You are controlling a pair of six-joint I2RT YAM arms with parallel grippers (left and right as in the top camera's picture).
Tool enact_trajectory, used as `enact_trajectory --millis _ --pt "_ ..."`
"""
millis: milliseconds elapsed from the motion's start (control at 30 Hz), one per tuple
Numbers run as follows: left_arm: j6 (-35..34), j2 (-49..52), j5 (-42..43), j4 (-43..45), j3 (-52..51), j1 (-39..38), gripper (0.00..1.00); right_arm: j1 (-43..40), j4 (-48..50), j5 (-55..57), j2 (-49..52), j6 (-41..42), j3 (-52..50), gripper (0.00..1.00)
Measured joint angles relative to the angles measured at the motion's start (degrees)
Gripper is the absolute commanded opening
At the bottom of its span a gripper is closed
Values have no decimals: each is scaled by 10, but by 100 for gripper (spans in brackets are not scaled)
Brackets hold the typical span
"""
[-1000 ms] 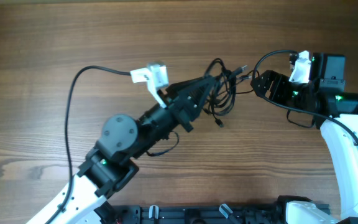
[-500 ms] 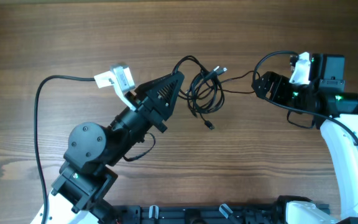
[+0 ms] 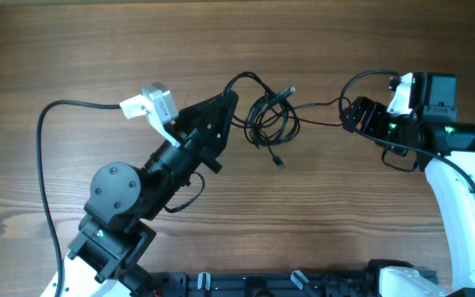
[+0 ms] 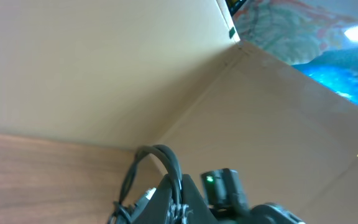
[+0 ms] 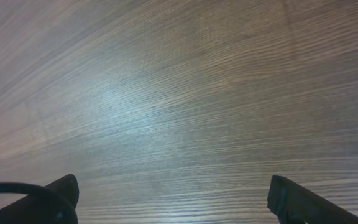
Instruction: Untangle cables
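Observation:
The cables [image 3: 271, 120] are thin black wires tangled in a loose bundle at the table's middle, with small plugs [image 3: 280, 164] sticking out. One loop [image 3: 244, 79] arches from the bundle to my left gripper [image 3: 231, 99], which is shut on it. In the left wrist view that cable [image 4: 164, 155] rises out of the pinched fingers [image 4: 194, 198]. Two strands run right toward my right gripper [image 3: 349, 116]; I cannot tell whether they touch. In the right wrist view the right gripper [image 5: 174, 199] stands open over bare wood.
The left arm's thick black cable [image 3: 64, 107] curves over the table's left side, by its white camera mount [image 3: 157, 103]. The right arm's own cable [image 3: 369, 76] arcs above its wrist. A cardboard wall [image 4: 278, 112] rises behind the table.
My left gripper has pulled back to the left with the cable loop in it, dragging the bundle left and stretching the strands toward the right gripper. The right arm has barely moved.

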Motion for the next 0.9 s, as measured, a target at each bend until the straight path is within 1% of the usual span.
enact_trajectory --millis 133,300,500,733,900 --pt "51 0 -26 0 0 0 4 -5 -2 9 0 4 0 100" --pt "83 0 -63 -13 0 5 4 -42 -7 12 0 4 0 100" --pt "89 0 -73 -38 0 39 4 -93 -15 14 0 -1 0 100" --pt "92 0 -78 -44 0 69 4 -109 -16 14 0 -6 0 100" --pt "93 0 -78 -67 0 115 4 -132 -26 14 0 -14 0 100"
